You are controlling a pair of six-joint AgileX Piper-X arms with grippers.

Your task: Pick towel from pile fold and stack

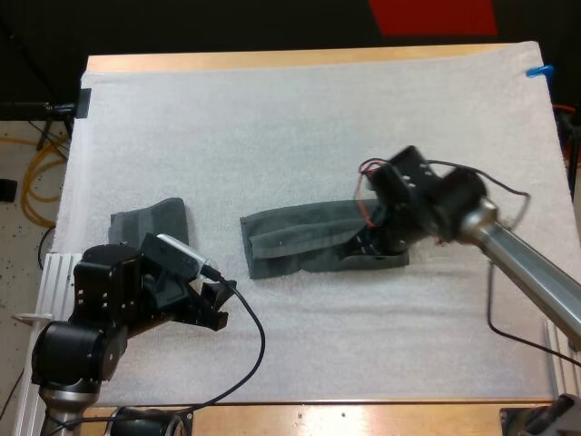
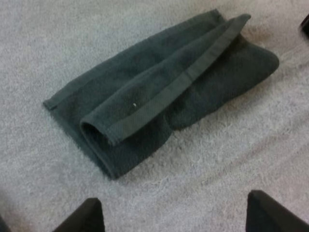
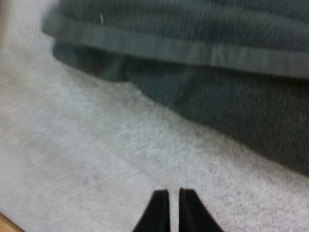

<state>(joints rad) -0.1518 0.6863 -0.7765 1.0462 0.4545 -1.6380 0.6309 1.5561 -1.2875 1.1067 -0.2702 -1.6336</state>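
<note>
Two dark towels on the white mat (image 1: 300, 118). Centre towel (image 1: 300, 241) lies mid-mat, long, with one hemmed flap doubled over along its length; the fold is loose and skewed. Second towel (image 1: 150, 221) sits far left, just beside my left arm; can't tell if it's folded neat or bunched.

Left pincer (image 2: 174, 220) has its tips wide apart and holds nothing. It hovers over bare mat near the centre towel's left end. Right pincer (image 3: 168, 210) has its tips pressed together on nothing. It is above the centre towel's right half, not touching cloth as far as I can tell.

Judgement: fold step, partway. Towel looks half-folded lengthwise; crosswise fold and stacking not done.

To do it well:
- Part the right tips first, then come in low at the right-end corner.
- Pinch both layers together, not just the top flap, or the fold slides apart.
- Left takes the matching corner at its end so the hems line up.
- Lift only enough to clear the mat, carry one end over the other, lay flat, release.

Risk: thick terry slipping, top flap dragging askew.
</note>
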